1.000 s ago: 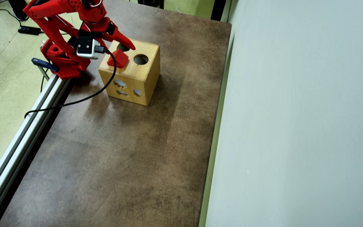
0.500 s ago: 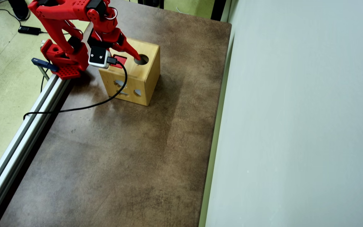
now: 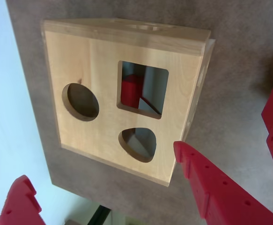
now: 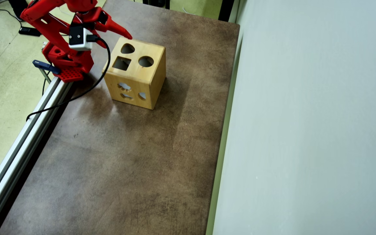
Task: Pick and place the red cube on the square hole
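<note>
Jaws released, holding nothing; gripper [image 3: 230, 154] hovering just beside the top edge of the box [image 3: 103, 61] in the wrist view. Cube [image 3: 131, 90] already inside, seen through the square hole [image 3: 143, 89], below and away from the fingertips. Task judged done; only retreat needed.

A wooden box [image 3: 127, 93] is sitting on the brown tabletop [image 3: 239, 93], its top face showing a round hole [image 3: 80, 101], a square hole [image 3: 142, 90] and a rounded-triangle hole [image 3: 138, 144]. The red cube [image 3: 131, 90] is lying inside, showing through the square hole. The red jaws are standing apart, holding nothing.
</note>
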### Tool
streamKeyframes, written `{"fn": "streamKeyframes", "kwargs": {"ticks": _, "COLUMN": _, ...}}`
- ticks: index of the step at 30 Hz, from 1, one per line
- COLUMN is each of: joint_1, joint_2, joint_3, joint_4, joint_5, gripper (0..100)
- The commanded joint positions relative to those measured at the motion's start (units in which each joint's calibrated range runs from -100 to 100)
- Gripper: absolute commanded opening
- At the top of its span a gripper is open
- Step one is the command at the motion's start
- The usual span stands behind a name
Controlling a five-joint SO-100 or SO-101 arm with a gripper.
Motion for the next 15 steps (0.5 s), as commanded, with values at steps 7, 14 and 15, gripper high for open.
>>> {"fn": "streamKeyframes", "kwargs": {"ticks": 7, "joint_1": -0.30, "joint_2": -15.52, "joint_3": -9.89, "joint_4": -0.55, "joint_5": 0.44, "gripper": 44}}
{"fn": "streamKeyframes", "kwargs": {"ticks": 14, "joint_1": 0.22, "joint_2": -30.64, "joint_3": -14.37, "joint_4": -0.55, "joint_5": 0.44, "gripper": 44}}
{"fn": "streamKeyframes", "kwargs": {"ticks": 15, "joint_1": 0.22, "joint_2": -33.44, "joint_3": -14.37, "joint_4": -0.55, "joint_5": 0.39, "gripper": 44}}
